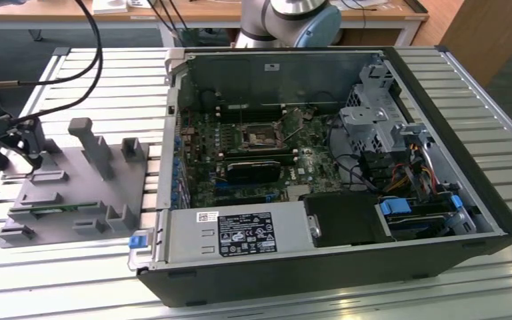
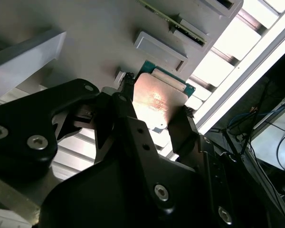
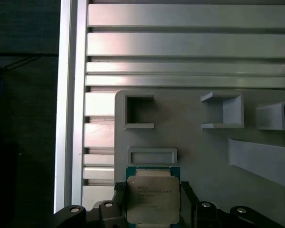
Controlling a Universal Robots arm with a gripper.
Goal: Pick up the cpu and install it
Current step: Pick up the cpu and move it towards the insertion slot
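Observation:
The cpu (image 3: 152, 197), a flat square chip with a shiny metal top and a green rim, sits between my two black fingers (image 3: 118, 195) in both wrist views. My gripper (image 3: 152, 203) is shut on the cpu (image 2: 156, 99), one finger on each opposite edge. In the exterior view my gripper (image 1: 32, 150) hangs over the far left corner of the grey holder tray (image 1: 105, 193), left of the open computer case. I cannot tell whether the chip still rests on the tray. The empty processor socket (image 1: 261, 137) lies in the middle of the motherboard.
The tray carries upright grey posts (image 1: 91, 143) and a green memory stick (image 1: 56, 209) near its front. The open case (image 1: 327, 173) holds a black card (image 1: 254, 168), drive cages and cables. Its metal wall (image 1: 171, 133) rises between tray and motherboard. The slatted table's edge (image 3: 66, 118) is close by.

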